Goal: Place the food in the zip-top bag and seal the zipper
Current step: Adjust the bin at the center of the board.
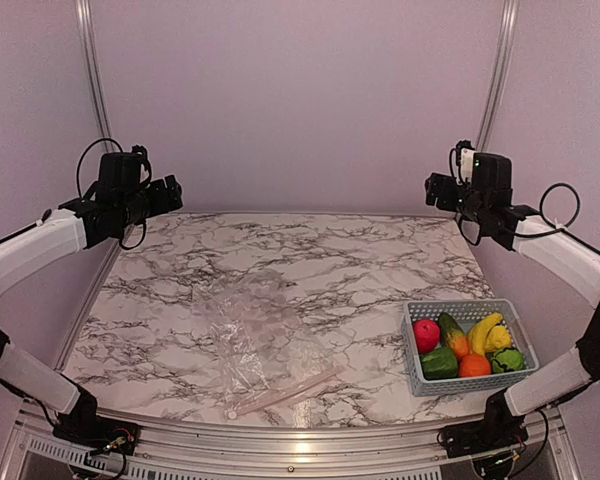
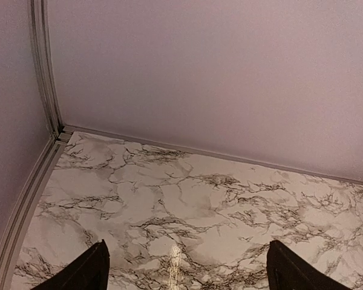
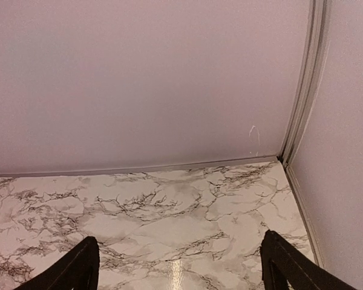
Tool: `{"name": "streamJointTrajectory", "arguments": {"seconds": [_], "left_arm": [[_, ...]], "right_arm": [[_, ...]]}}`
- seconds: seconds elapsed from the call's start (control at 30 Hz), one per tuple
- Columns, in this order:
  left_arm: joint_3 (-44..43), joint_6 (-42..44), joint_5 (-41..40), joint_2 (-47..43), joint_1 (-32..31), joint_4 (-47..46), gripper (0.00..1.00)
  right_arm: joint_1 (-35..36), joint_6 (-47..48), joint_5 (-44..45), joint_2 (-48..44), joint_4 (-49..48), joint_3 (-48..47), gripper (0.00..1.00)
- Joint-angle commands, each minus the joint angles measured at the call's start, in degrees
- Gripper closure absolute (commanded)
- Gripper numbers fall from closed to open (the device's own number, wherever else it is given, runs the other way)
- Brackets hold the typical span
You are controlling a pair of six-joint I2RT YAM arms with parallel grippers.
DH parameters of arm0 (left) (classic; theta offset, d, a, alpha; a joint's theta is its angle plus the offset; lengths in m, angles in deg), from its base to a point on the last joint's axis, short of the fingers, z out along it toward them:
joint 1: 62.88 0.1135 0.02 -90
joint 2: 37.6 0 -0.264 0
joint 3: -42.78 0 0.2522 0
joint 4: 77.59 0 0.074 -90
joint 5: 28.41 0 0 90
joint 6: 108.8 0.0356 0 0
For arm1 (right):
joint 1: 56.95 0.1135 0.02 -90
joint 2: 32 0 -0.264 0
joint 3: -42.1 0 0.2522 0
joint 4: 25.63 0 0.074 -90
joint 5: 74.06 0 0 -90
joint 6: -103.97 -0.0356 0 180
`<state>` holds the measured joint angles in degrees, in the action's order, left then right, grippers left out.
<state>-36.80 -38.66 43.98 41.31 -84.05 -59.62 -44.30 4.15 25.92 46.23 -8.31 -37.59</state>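
The food (image 1: pixel 468 347) lies in a grey-blue basket (image 1: pixel 415 368) at the table's near right: a red apple (image 1: pixel 426 335), an orange (image 1: pixel 474 365), a yellow banana (image 1: pixel 483 329) and green pieces. A clear, crinkled zip-top bag (image 1: pixel 252 335) lies flat on the marble near the middle front, its pale zipper (image 1: pixel 285 392) strip along the near edge. My left gripper (image 1: pixel 170 194) hangs high at the far left, open and empty. At the far right my right gripper (image 1: pixel 435 190) hangs equally high, open and empty. Each wrist view shows only bare marble between spread fingertips (image 2: pixel 88 272) (image 3: pixel 75 272).
Pink walls close the table on three sides, with aluminium posts (image 1: pixel 93 70) in the far corners. A metal rail (image 1: pixel 280 440) runs along the near edge by the arm bases. The basket stands close to the right arm's lower links (image 1: pixel 545 380).
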Motion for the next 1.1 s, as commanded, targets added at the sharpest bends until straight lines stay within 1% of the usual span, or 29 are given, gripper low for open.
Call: {"name": "streamJointTrajectory", "arguments": {"seconds": [0.0, 0.07, 0.1, 0.13, 0.23, 0.27, 0.37, 0.43, 0.5, 0.6, 0.67, 0.7, 0.77, 0.83, 0.9, 0.97, 1.07], "left_arm": [[-4.5, -4.6, 5.5, 4.5, 1.6, 1.0, 0.11], [-5.9, -5.4, 8.1, 6.5, 1.3, 0.5, 0.15], [-6.0, -5.5, 9.1, 7.1, 0.6, 0.2, 0.16], [-6.0, -5.3, 9.9, 7.5, -0.1, -0.2, 0.17], [-5.6, -3.7, 11.4, 8.2, -2.8, 0.3, 0.22], [-5.3, -2.9, 11.7, 8.1, -4.0, 0.9, 0.23], [-3.2, 0.1, 12.4, 6.9, -7.9, 1.5, 0.29], [-1.6, 0.6, 12.9, 5.8, -10.0, 2.1, 0.32], [0.3, 0.2, 13.6, 4.1, -11.5, 2.6, 0.37], [4.2, -0.2, 11.3, 1.0, -13.2, 1.8, 0.47], [6.8, -0.5, 9.6, -1.1, -13.7, 1.2, 0.5], [7.5, -0.8, 8.9, -1.9, -13.8, 1.2, 0.5], [8.3, -1.0, 8.4, -2.6, -13.9, 1.7, 0.47], [8.0, -1.8, 7.7, -2.4, -13.9, 3.3, 0.43], [7.1, -2.5, 7.7, -1.4, -13.9, 5.0, 0.42], [6.6, -3.1, 8.0, -0.7, -13.9, 6.1, 0.42], [7.0, -4.0, 8.4, -0.9, -14.0, 6.0, 0.42]], "right_arm": [[-1.1, -1.7, 2.4, -0.5, 2.5, 0.9, 0.11], [-1.2, -2.6, 1.9, -1.4, 3.1, 2.3, 0.09], [-1.3, -2.9, 0.7, -2.0, 3.1, 3.3, 0.09], [-1.4, -2.8, -1.5, -2.5, 3.1, 4.4, 0.11], [-0.9, -1.9, -12.4, -3.7, 4.1, 6.6, 0.27], [0.2, -2.0, -13.4, -3.7, 5.6, 6.8, 0.32], [6.1, -0.3, -11.9, -2.6, 12.4, 6.2, 0.38], [10.6, 0.2, -11.0, -1.3, 16.2, 5.7, 0.42], [14.6, -0.4, -10.4, 0.3, 19.8, 4.9, 0.45], [20.3, -2.4, -10.1, 3.1, 25.2, 3.7, 0.49], [23.3, -4.4, -8.0, 4.7, 29.6, 2.7, 0.5], [24.7, -5.5, -6.7, 5.2, 32.1, 2.1, 0.51], [27.1, -8.6, -4.2, 5.1, 36.4, 1.7, 0.51], [28.7, -13.4, -2.6, 3.9, 40.2, 2.1, 0.49], [30.0, -19.2, -1.5, 2.0, 43.8, 3.1, 0.48], [30.3, -25.0, -0.6, -0.5, 46.3, 5.0, 0.48], [30.3, -28.0, 3.2, -3.4, 48.0, 6.5, 0.49]]}}
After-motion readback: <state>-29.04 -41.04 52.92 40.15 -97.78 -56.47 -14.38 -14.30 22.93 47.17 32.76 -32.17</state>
